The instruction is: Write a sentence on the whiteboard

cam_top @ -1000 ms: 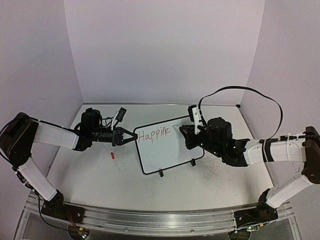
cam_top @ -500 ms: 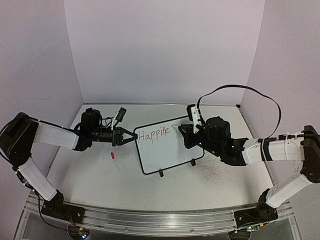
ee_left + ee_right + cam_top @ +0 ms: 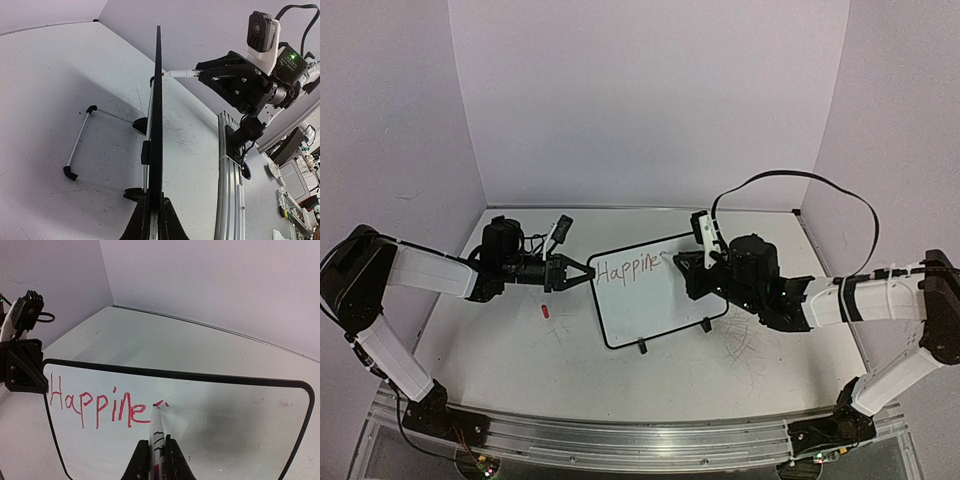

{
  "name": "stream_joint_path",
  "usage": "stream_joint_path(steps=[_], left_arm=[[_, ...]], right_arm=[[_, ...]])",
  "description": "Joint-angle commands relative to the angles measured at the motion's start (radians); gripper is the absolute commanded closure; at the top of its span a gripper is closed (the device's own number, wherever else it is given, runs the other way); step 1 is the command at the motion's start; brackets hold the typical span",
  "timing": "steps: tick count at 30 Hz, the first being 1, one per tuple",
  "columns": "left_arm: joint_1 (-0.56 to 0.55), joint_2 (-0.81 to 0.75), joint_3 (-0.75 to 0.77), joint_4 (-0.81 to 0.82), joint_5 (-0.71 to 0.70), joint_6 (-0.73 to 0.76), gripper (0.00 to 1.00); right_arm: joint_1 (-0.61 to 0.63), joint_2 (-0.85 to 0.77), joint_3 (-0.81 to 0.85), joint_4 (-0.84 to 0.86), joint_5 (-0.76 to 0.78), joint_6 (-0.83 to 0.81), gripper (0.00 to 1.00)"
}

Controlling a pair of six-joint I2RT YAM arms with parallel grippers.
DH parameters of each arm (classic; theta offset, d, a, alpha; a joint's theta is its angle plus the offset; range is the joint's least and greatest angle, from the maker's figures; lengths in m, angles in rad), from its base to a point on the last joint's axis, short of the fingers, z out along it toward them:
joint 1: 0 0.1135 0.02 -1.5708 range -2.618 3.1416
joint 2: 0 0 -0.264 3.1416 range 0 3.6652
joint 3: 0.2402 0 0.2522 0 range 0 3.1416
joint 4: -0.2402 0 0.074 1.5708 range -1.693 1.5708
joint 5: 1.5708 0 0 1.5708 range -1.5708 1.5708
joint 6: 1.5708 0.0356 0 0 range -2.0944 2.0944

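One whiteboard [image 3: 650, 305] is standing at centre frame on the counter [image 3: 520, 350], glossy white with a thin black frame, two small black feet showing along its lower edge. The sentence [image 3: 628, 268] is running as one red line, reading "Happine" (seven letters, plus a short stroke by the tip). The left hand [image 3: 582, 274] is clamping the board's left edge. The right hand [image 3: 692, 272] is squeezing one marker [image 3: 157, 432], tip touching the board, and is covering its upper right corner. One small red piece [image 3: 545, 310] is lying lower left, apart from the board.
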Motion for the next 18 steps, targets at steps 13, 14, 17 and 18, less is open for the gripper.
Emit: stream_joint_path(steps=[13, 14, 17, 18], left_arm=[[-0.003, -0.016, 0.029, -0.032, 0.033, 0.014, 1.0], [-0.003, -0.016, 0.028, -0.032, 0.033, 0.014, 1.0], [-0.003, -0.017, 0.028, -0.033, 0.033, 0.014, 1.0], [-0.003, -0.018, 0.029, -0.033, 0.033, 0.013, 1.0]], right_arm=[[0.003, -0.018, -0.005, -0.039, 0.025, 0.02, 1.0], [0.003, -0.02, -0.007, -0.04, 0.029, 0.021, 1.0], [0.003, -0.028, -0.012, -0.042, 0.039, 0.021, 1.0], [0.002, -0.031, -0.014, -0.043, 0.044, 0.021, 1.0]])
